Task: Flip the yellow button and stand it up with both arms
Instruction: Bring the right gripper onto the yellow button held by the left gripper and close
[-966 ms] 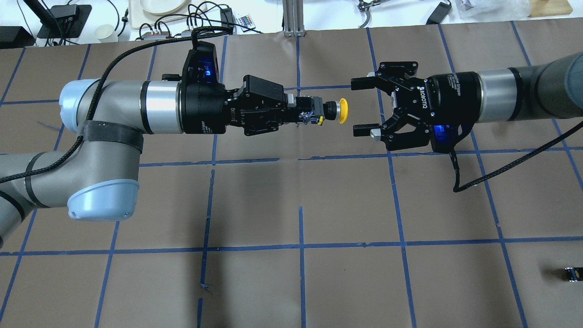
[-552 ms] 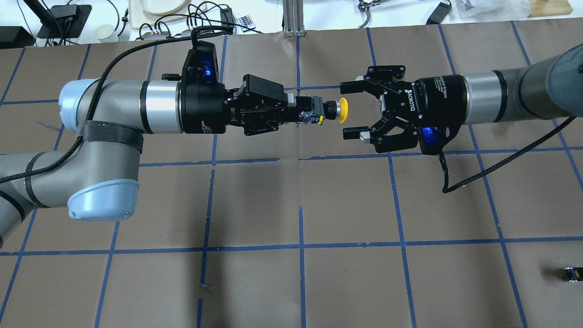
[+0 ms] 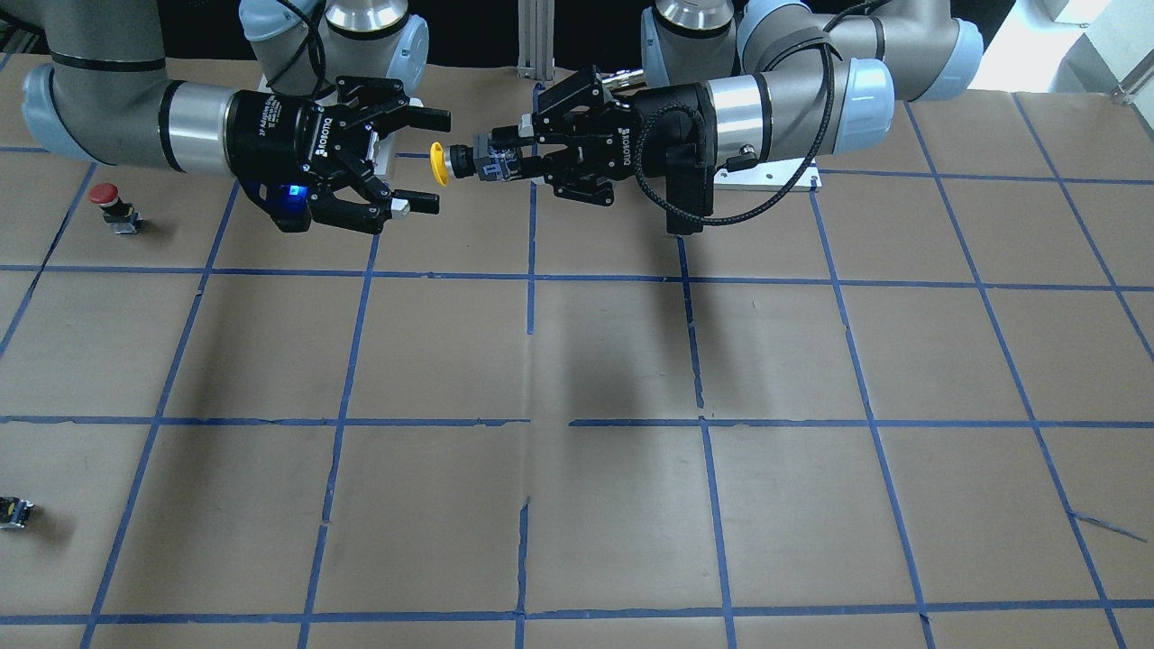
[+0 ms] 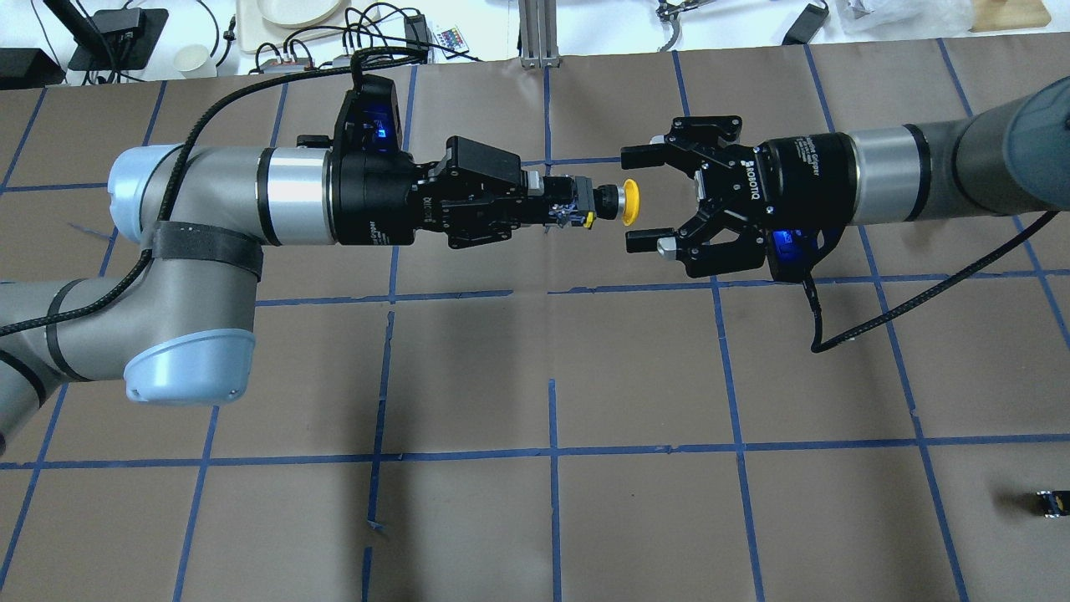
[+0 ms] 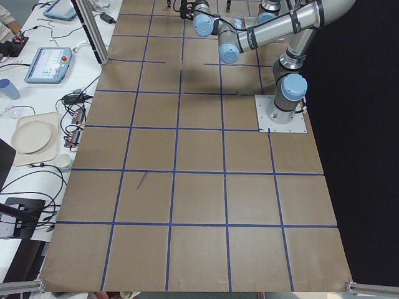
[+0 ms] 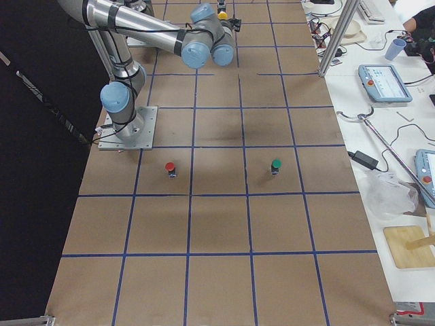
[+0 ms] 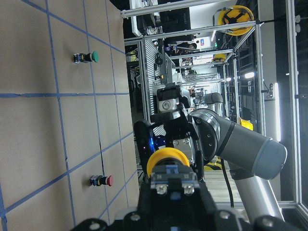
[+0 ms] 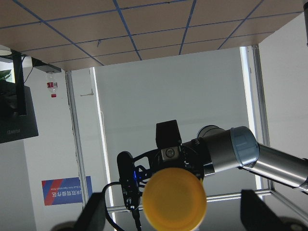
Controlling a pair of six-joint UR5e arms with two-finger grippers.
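The yellow button (image 4: 629, 203) hangs in the air between the arms, lying sideways, its cap pointing at the right arm. My left gripper (image 4: 577, 211) is shut on its black-and-grey body (image 3: 487, 166). My right gripper (image 4: 637, 199) is open, with one fingertip on each side of the cap and not touching it. In the front view the cap (image 3: 438, 164) sits between the right gripper's (image 3: 431, 160) fingertips. The right wrist view shows the cap (image 8: 174, 196) face-on and centred. The left wrist view shows the cap (image 7: 167, 159) beyond the body.
A red-capped button (image 3: 105, 200) stands on the brown gridded table on the robot's right. A green-capped button (image 6: 275, 165) stands further out. The red-capped button's black-grey body shows at the right edge of the top view. Cables and dishes lie beyond the far edge.
My right gripper, still open, has moved left toward the button, so its fingertips now flank the yellow cap. The left arm and the button have stayed still.
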